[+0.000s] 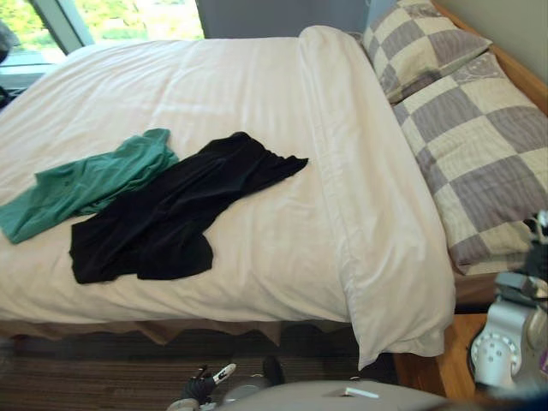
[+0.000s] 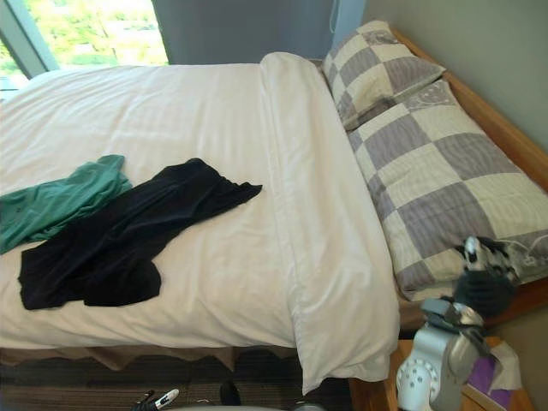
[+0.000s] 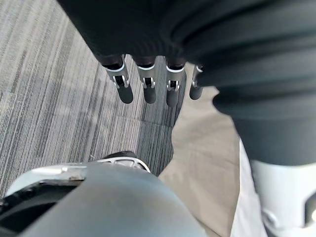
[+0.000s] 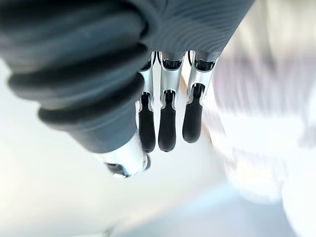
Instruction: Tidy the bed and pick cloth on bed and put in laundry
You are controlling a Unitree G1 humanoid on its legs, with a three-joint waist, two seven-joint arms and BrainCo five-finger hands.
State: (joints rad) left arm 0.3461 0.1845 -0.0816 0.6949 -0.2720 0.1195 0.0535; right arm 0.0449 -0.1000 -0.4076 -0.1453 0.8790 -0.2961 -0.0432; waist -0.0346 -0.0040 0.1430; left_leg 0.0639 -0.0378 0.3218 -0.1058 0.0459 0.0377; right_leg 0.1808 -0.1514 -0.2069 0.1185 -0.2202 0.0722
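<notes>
The right hand (image 2: 485, 289) is lifted at the end of an upright silver-grey forearm that rises from the lower right, its dark ribbed cover turned towards the head camera. In its wrist view the fingers (image 4: 167, 123) run straight and side by side with the thumb lying close along them. They are apart from any object and grasp nothing, and what lies past them is a pale blur I cannot read. Just beyond this hand is the near corner of the grey-and-cream checked pillow (image 1: 479, 145), with a second checked pillow (image 1: 419, 43) further off against the wooden bed frame (image 2: 505, 128). Whether the hand touches the near pillow cannot be told. The left hand (image 1: 201, 387) hangs low, below the near edge of the bed and over the grey striped carpet (image 3: 49, 98). Its fingers (image 3: 123, 86) point straight down, slightly spread and relaxed, closing on nothing. Well beyond the left hand, up on the white duvet (image 1: 257, 103), lies the crumpled black cloth (image 1: 163, 223), spread out flat. The teal-green cloth (image 1: 86, 184) lies just past it on the side away from the right hand, and the two edges meet. Both cloths are well apart from either hand. Between the black cloth and the pillows, the duvet's folded-back band (image 1: 360, 188) runs across the bed and drapes over the near edge beside the right hand.
</notes>
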